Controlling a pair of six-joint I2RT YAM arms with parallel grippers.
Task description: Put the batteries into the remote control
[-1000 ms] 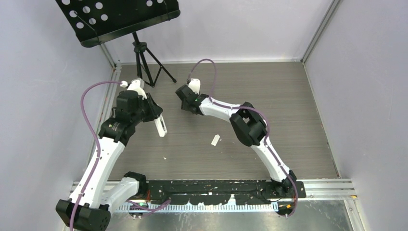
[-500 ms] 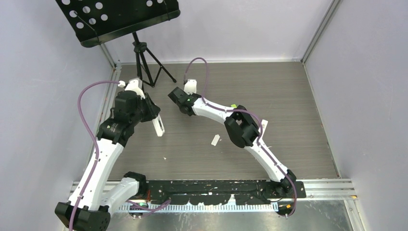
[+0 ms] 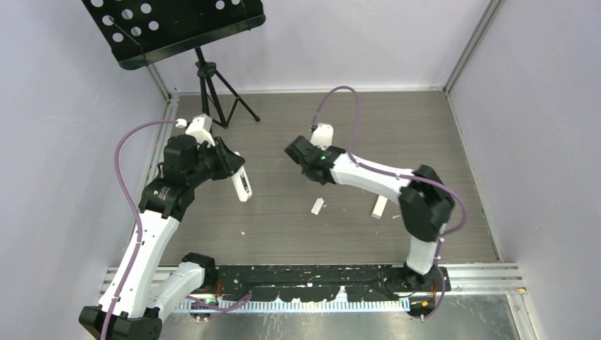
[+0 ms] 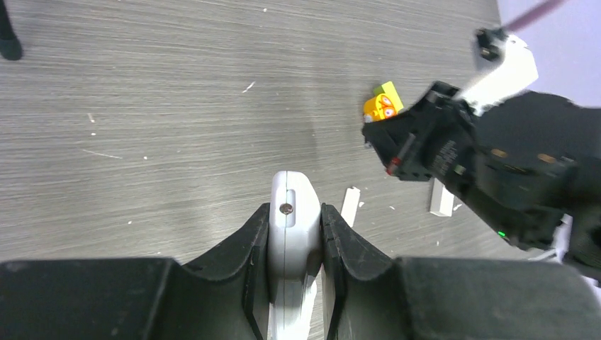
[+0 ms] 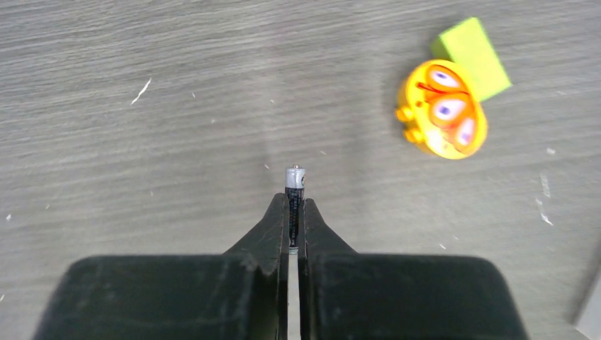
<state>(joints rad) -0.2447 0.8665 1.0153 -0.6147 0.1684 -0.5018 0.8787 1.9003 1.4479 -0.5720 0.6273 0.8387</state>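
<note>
While hanging over the worktop [image 3: 453,127], right pincer [image 5: 293,205]: clenched on one battery [image 5: 294,178], pinched by its sides, metal-capped end jutting just past the fingertips.
Battery axis: in line with the fingers, pointing straight out of the pincer, aimed at bare worktop; orange-yellow toy [image 5: 442,108] and lime-green block [image 5: 473,47] ahead and off to the right.
Left pincer [image 4: 294,212]: grasping the remote [image 4: 290,195] by its long edges, rounded white end sticking out forward.
Remote axis: slanted in the top view, from far-left toward near-right, free end toward the middle of the worktop.
Remote from battery: to the left of the right pincer, clearly apart, bare wood grain between.
Nearer arm: right for the battery, left for the remote, each already carrying its part; no pickup left for this pair.
Compartment: looks open, a long dark slot in the remote's face seen from the top; a small screw hole seen near the rounded end.
Loose pieces: white strip [image 3: 317,206] and another white strip [image 3: 379,207] flat on the worktop near the right arm; other batteries not made out.
Judged next need: battery carried leftward and turned parallel to the remote's length before seating; thin pinch, so some risk of skewing.
</note>
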